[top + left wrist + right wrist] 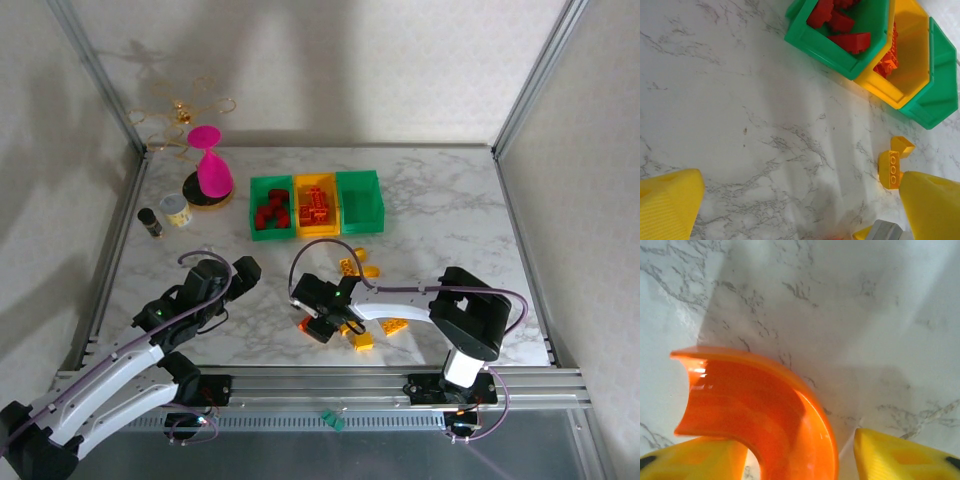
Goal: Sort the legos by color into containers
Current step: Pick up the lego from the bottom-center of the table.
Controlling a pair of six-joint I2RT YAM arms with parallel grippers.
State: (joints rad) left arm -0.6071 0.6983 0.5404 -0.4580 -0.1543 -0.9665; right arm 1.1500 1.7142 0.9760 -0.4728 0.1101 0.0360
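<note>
An orange arch lego (771, 410) lies on the marble between the fingers of my right gripper (796, 460). It rests against the left finger (695, 460), while a narrow gap separates it from the right finger (905, 457). From above, the right gripper (318, 325) is low over this orange lego (305, 326), near the table's front middle. My left gripper (245, 270) hovers open, nothing between its yellow fingers (667, 205). Three containers stand in a row: a green bin (271, 228) with red legos, a yellow bin (316, 182) with orange ones, and another green bin (360, 200).
Yellow legos lie loose on the table (350, 266), (393, 326), (362, 340); two of them (890, 169) lie near my left gripper's right finger. A pink hourglass object (212, 172) and two small jars (175, 209) stand at the back left.
</note>
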